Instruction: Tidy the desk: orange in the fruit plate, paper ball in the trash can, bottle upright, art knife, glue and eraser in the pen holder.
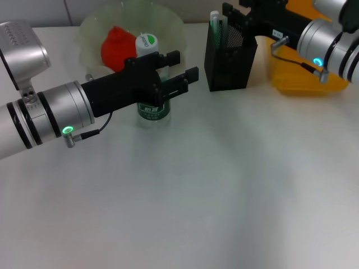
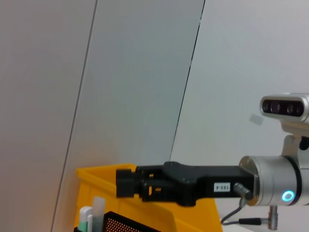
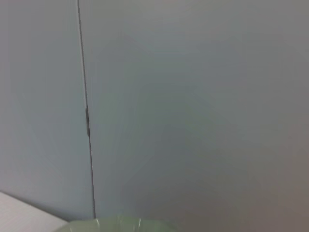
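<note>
The bottle point(image 1: 147, 45) stands upright on the table in front of the fruit plate point(image 1: 90, 28), its green label point(image 1: 152, 111) showing below my left gripper point(image 1: 185, 66). That gripper is open above the bottle's upper part. The orange point(image 1: 115, 47) lies in the plate. My right gripper point(image 1: 230, 11) hovers over the pen holder point(image 1: 230, 61); it also shows in the left wrist view point(image 2: 123, 183). A white and green stick point(image 1: 216, 22) stands in the holder. The trash can point(image 1: 303, 78) is right of the holder. The paper ball and eraser are out of view.
The plate, pen holder and yellow bin line the back of the white table point(image 1: 213, 185). The plate's rim shows in the right wrist view point(image 3: 120, 224) below a grey wall. The left wrist view shows the bin point(image 2: 96, 179) and the holder's mesh point(image 2: 130, 224).
</note>
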`<move>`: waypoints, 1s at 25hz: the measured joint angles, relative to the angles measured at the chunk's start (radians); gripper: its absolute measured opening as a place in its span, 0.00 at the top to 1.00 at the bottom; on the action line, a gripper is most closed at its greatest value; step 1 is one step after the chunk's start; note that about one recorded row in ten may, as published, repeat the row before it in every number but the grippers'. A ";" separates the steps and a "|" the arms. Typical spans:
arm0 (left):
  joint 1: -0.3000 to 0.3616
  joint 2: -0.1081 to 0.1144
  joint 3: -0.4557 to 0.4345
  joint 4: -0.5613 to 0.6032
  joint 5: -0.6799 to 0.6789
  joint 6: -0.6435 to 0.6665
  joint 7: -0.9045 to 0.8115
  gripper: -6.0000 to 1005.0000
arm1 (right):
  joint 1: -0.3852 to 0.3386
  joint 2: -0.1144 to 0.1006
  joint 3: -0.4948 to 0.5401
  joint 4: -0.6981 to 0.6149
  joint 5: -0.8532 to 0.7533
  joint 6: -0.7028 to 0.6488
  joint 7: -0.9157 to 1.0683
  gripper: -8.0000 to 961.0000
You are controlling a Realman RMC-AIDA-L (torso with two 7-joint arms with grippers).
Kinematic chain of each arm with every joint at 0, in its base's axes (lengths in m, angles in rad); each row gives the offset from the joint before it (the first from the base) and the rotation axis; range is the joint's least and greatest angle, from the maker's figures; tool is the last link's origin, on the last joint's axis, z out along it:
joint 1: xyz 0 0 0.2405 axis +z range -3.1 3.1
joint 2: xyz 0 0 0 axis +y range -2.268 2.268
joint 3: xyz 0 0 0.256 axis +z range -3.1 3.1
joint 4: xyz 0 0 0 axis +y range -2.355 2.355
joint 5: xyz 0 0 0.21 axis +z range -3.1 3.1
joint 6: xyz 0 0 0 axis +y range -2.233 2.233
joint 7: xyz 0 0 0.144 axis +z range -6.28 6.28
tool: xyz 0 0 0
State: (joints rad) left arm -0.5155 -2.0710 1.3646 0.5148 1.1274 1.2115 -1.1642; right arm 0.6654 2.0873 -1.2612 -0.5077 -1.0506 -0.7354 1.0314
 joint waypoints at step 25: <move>0.012 0.010 -0.015 0.005 0.006 0.327 0.036 0.39 | -0.383 -0.056 0.427 -0.318 -0.469 -1.046 0.295 0.45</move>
State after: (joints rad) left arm -0.5037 -2.0609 1.3499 0.5200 1.1337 1.5384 -1.1287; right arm 0.2825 2.0311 -0.8338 -0.8261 -1.5200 -1.7810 1.3266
